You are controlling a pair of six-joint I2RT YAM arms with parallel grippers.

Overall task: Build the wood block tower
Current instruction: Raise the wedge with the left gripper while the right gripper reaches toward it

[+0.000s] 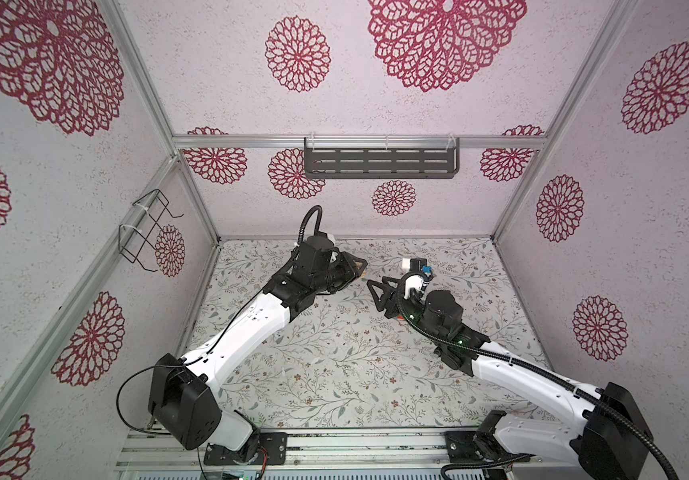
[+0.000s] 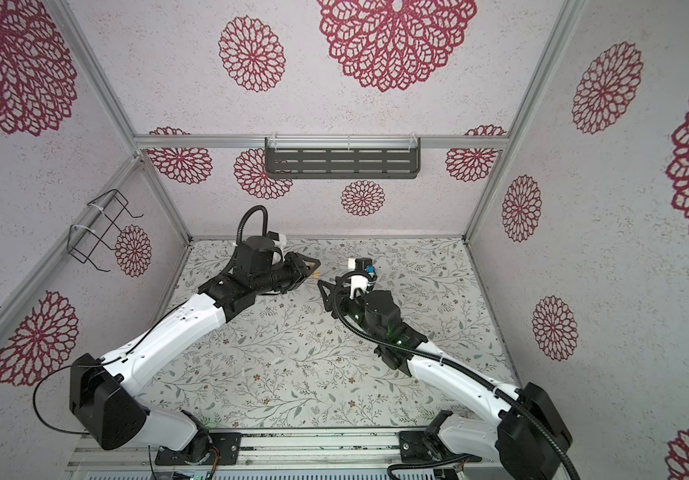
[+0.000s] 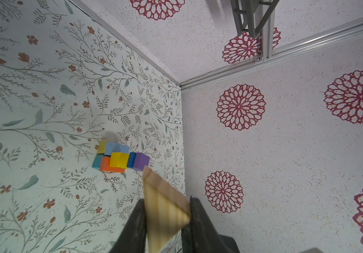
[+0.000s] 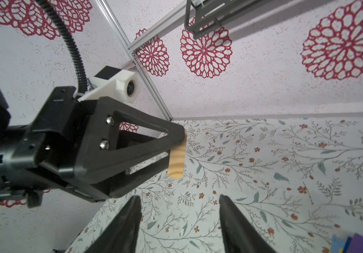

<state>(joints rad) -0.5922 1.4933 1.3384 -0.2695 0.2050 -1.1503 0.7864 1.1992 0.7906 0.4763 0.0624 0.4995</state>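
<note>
The left gripper (image 1: 360,266) was pinched on the unpainted triangular wedge (image 3: 165,208), one black finger against each side, with the wedge's narrow end sticking out past the fingertips. In the left wrist view that narrow end came just short of the purple block (image 3: 141,161) capping the tower (image 3: 120,158). The tower was a short column of teal, mustard, orange, pale blue, yellow and dark blue blocks standing on the table, their edges not squarely lined up. The right gripper (image 4: 178,197) faced the wedge from the other side, near it but apart, jaws spread with nothing between them. A corner of purple and blue blocks showed at the edge of its wrist view. The table (image 1: 334,374) wore a pale cloth printed with leafy sprigs and small red flowers. Around it rose white textured walls with crimson floral medallions (image 1: 298,53), a wire rack (image 1: 147,230) on the left wall and a slotted dark metal shelf (image 1: 381,158) on the back rail.
</note>
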